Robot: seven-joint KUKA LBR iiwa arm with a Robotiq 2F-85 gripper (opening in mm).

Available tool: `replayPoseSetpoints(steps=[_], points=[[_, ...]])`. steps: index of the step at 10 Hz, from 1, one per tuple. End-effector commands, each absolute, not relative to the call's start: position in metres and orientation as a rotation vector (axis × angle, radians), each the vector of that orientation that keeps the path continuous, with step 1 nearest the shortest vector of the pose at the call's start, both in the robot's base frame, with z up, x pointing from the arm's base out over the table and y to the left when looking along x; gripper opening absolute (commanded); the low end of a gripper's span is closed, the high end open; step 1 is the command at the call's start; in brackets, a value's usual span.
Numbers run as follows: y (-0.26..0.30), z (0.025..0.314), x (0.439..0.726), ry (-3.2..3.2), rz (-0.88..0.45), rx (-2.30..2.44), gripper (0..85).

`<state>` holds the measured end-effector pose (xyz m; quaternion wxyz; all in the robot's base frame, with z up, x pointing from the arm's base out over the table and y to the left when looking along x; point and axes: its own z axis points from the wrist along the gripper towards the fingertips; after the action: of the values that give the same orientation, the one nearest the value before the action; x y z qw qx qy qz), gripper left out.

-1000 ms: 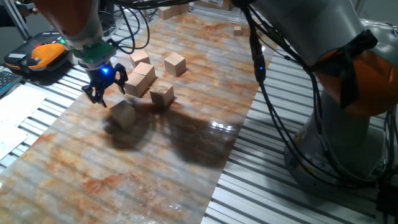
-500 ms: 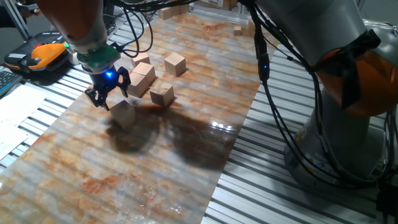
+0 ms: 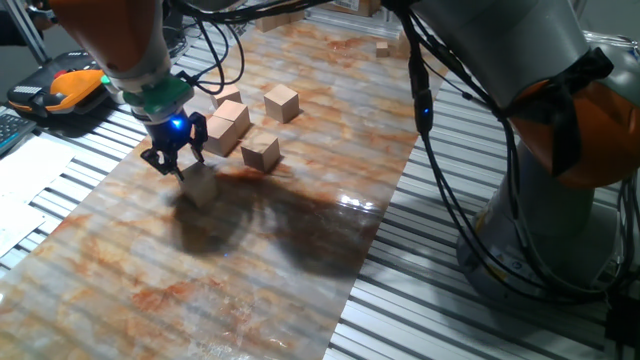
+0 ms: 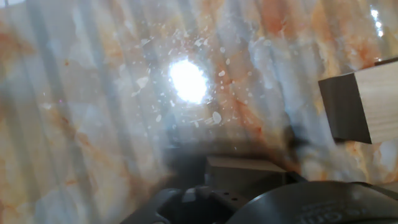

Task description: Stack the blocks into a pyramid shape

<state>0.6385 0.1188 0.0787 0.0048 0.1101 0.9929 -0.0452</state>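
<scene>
Fixed view: hand (image 3: 174,158), dark two-fingered with a blue light on its body, hangs low over the marbled counter (image 3: 300,230), directly above a lone block (image 3: 201,185) that sits just toward 5 o'clock of the fingertips, so close that the fingers overlap its upper edge; whether they touch it cannot be told. Fingers appear spread, nothing held, though the gap itself is not clearly shown. Remaining blocks lie toward 1 o'clock of the hand: a clustered pair (image 3: 229,124) touching one another, a single block (image 3: 261,153) just beside them at 4 o'clock, another (image 3: 282,102) farther up the counter. All plain light-tan wooden cubes, sharp-edged, equal-sided, hence no long axis to align with. None stacked yet; the pyramid is judged unstarted. Hand view: mostly glare-lit marbled surface; one block (image 4: 364,102) enters at the right edge, at 3 o'clock, pale face lit and left face in shadow; dark hand housing fills the bottom, fingertips not distinguishable. The coming move likely turns on centring over the lone block before clenching.
</scene>
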Motion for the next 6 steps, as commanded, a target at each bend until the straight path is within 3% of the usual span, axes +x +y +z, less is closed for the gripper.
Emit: replayPoseSetpoints(steps=[1, 2, 6], points=[[0.1188, 0.0787, 0.6384, 3.111, -0.146, 0.35, 51.0], [0.1186, 0.0792, 0.6379, 3.108, -0.146, 0.367, 68.0], [0.1181, 0.0782, 0.6363, 3.103, -0.13, 0.364, 68.0]])
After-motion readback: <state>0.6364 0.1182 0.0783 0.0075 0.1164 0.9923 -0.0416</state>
